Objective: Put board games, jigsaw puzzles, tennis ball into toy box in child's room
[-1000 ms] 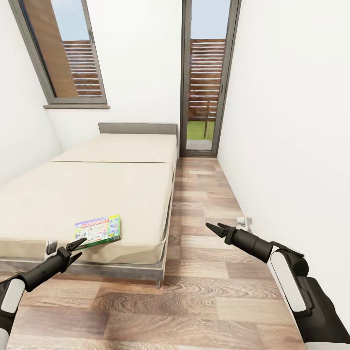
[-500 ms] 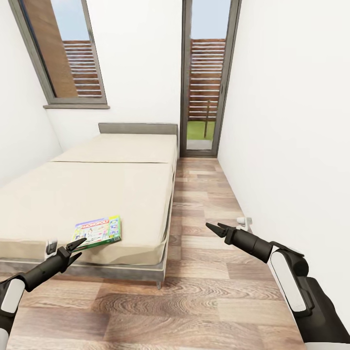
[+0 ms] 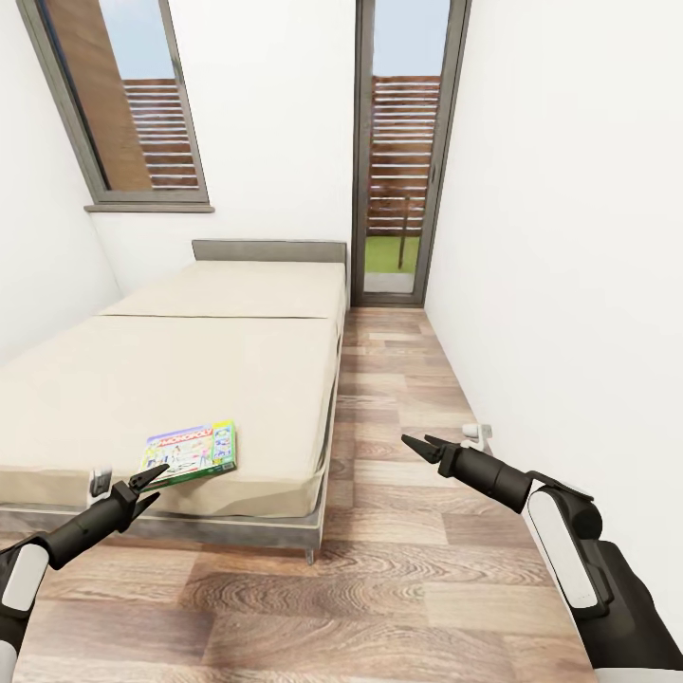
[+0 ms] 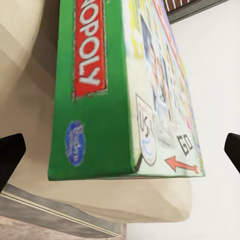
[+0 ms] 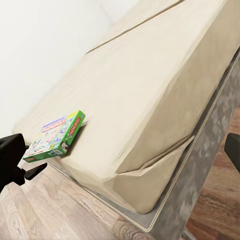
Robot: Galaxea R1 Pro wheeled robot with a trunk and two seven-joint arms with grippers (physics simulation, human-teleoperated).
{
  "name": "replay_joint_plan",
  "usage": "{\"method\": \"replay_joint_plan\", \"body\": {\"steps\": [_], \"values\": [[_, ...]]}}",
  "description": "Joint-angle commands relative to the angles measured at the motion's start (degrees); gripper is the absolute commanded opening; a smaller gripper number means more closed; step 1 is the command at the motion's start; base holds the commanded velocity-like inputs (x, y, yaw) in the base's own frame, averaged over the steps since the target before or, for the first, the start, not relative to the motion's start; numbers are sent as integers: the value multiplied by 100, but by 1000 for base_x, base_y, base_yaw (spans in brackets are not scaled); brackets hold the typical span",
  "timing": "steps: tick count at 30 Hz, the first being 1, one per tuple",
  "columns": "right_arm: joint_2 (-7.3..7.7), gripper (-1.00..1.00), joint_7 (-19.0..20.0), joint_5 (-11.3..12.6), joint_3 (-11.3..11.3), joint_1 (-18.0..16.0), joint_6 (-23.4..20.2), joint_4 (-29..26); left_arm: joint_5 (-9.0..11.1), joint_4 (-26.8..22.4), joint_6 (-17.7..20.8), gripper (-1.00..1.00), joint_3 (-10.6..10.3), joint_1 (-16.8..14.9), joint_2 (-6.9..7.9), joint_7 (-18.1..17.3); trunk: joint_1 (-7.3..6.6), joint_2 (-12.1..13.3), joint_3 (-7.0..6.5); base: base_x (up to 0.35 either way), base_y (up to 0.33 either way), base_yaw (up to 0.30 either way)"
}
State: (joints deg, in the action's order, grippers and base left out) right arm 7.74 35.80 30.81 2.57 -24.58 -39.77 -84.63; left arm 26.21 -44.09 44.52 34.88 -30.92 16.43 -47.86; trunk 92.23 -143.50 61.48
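One board game, a green and white Monopoly box (image 3: 191, 452), lies flat on the beige bed (image 3: 190, 370) near its front edge. The box also appears close up (image 4: 125, 90) and from the side (image 5: 55, 136). My left gripper (image 3: 154, 481) is open just in front of the box's near edge, level with the mattress, and its fingertips (image 4: 10, 155) stand wide apart. Over the wood floor to the right of the bed, my right gripper (image 3: 417, 444) hangs open with nothing in it. The table, toy box, jigsaw puzzles and tennis ball are out of view.
A wood-plank aisle (image 3: 398, 398) runs between the bed and the white right wall (image 3: 569, 285) toward a tall glass door (image 3: 398, 190). A small white fitting (image 3: 477, 434) is part of my right gripper. A window (image 3: 123, 104) is at the back left.
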Motion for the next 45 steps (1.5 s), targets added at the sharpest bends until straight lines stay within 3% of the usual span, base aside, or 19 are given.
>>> {"method": "replay_joint_plan", "body": {"steps": [1,11,12,24,45], "values": [[0,100,6,26,6,-3,-39,-1,7,1,31,100,10,-4,0,-12,-1,-2,5,0,0,0],[0,100,6,30,6,-3,-39,-1,7,-1,31,100,16,-3,0,-23,-1,-2,5,0,0,0],[0,100,6,30,6,-3,-39,-1,7,-1,31,-100,17,-4,0,-25,-1,-2,5,0,0,0],[0,100,6,30,9,-3,-43,-1,14,-16,63,-100,11,-3,8,-50,-1,-2,5,0,0,0],[2,100,15,30,15,-3,-48,-1,13,-30,78,-100,9,-3,27,-231,-55,26,-460,0,0,0]]}}
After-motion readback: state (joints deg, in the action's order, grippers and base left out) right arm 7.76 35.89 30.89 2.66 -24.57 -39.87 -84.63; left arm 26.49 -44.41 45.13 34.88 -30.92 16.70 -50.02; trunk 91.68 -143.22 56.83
